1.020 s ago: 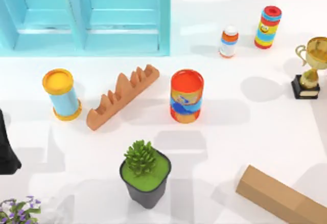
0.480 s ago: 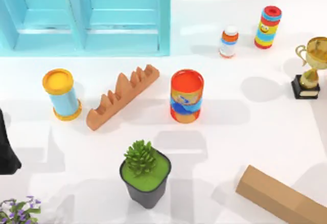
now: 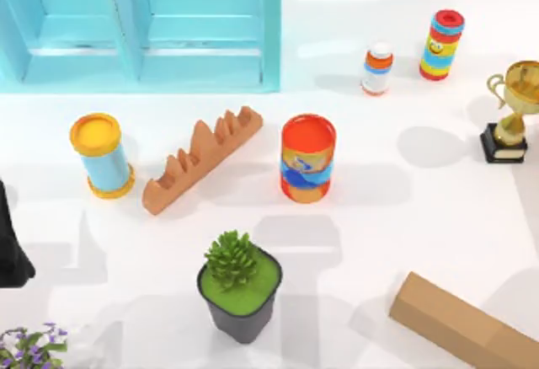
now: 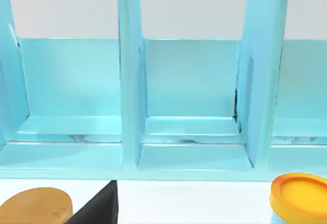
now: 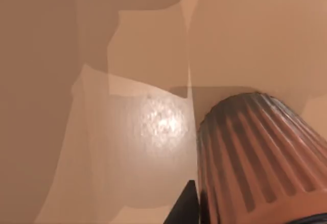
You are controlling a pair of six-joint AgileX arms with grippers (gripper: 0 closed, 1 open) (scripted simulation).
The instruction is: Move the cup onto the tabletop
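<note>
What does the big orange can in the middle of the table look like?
The orange can is a tall round cylinder standing upright on the white tabletop, near the middle. Its top is orange-red with a raised rim, and a wavy blue band wraps its side, with orange below. Nothing touches it; the toothed terracotta block lies apart on its left, the potted plant nearer the camera.

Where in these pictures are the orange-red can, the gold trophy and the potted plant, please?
orange-red can (image 3: 307,158): top view, on its side wall at the blue band.
gold trophy (image 3: 515,91): top view, on the bowl of the cup.
potted plant (image 3: 231,259): top view, on the green leaves.
</note>
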